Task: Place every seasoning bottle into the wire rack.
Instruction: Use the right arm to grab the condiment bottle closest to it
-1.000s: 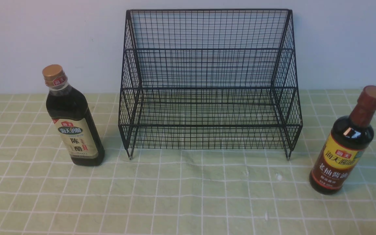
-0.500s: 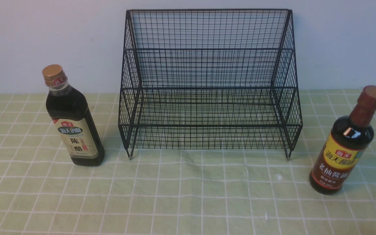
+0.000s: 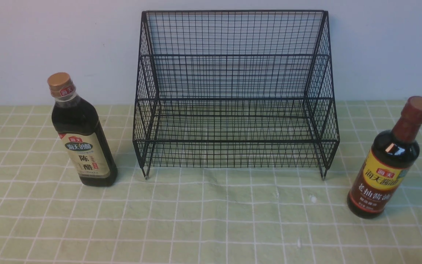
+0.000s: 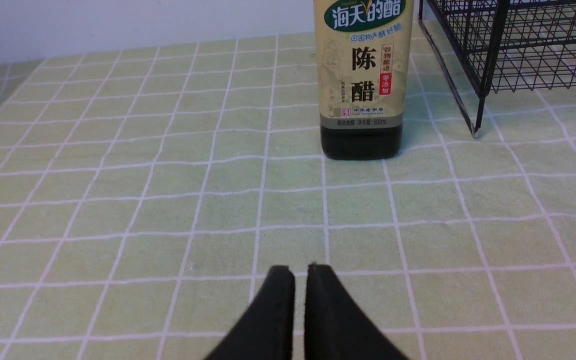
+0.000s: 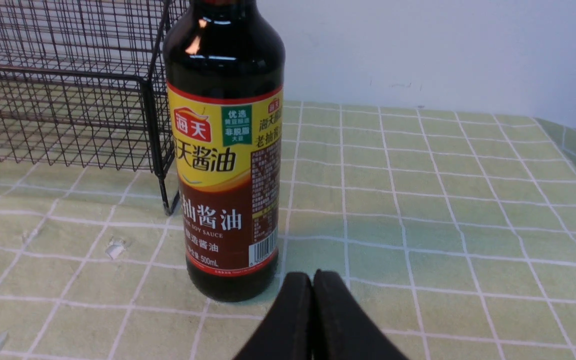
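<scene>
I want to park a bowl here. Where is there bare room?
Widest: the cloth before the wire rack, between the gold-cap bottle and the red-cap bottle. Both rack shelves hold nothing. Narrowest: between each bottle and the rack's side.

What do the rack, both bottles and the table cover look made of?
Rack: thin wire, probably metal, matte black coating. Gold-capped bottle and red-capped bottle: glossy glass or plastic, unclear which; the red-capped shoulder shows highlights. Cover: creased checked cloth or vinyl.
</scene>
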